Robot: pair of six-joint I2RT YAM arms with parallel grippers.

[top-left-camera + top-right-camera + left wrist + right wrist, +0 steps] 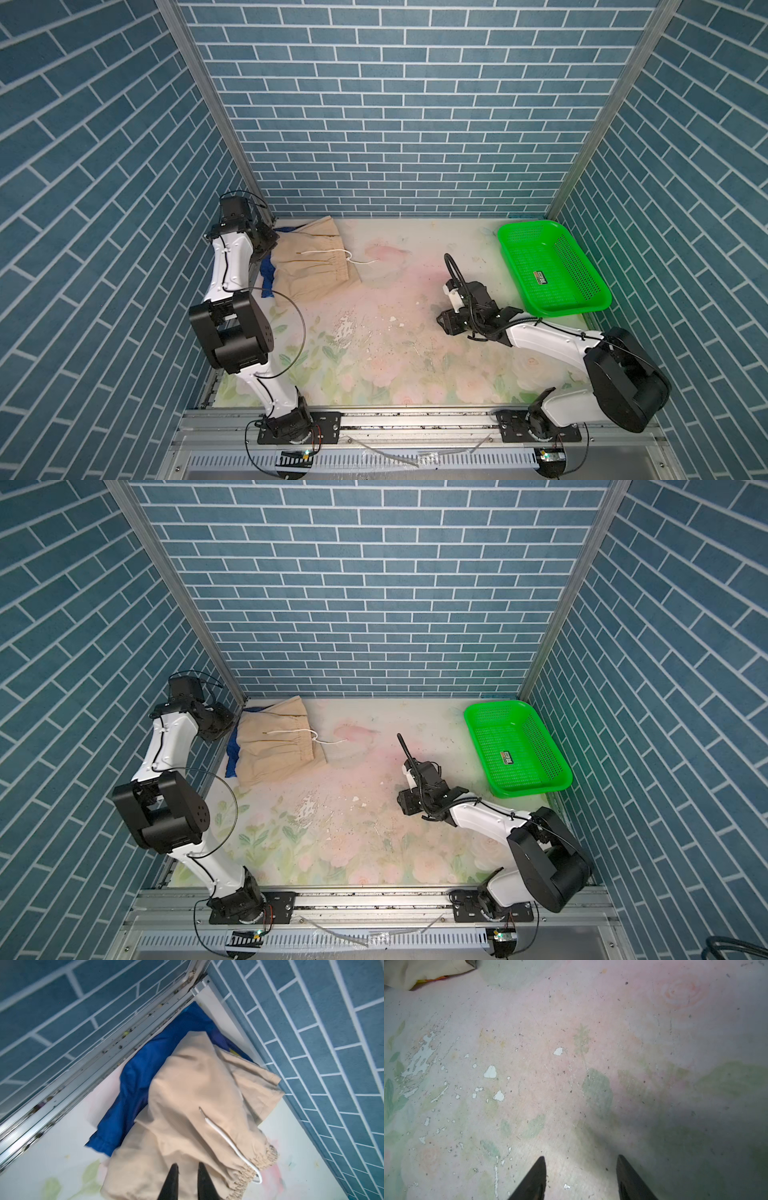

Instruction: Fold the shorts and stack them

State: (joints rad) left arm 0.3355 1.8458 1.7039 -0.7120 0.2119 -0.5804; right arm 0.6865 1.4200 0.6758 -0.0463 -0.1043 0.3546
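beige gathered-waist fabric shorts (316,270): likely soft, light, pinch waistband (268,1155) | shiny blue-edged shorts (145,1068) beneath: likely slippery | left tool (187,1165) slightly apart above | right tool (581,1156) apart, empty

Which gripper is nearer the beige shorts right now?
Left. The left gripper hangs right at the edge of the beige shorts in the far left corner. The right gripper is over the table, right of the middle, well clear of them.

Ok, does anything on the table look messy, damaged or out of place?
The beige shorts lie rumpled, askew on the striped shorts, whose blue edge pokes out; the drawstring trails onto the table. Its print is chipped white near the middle.
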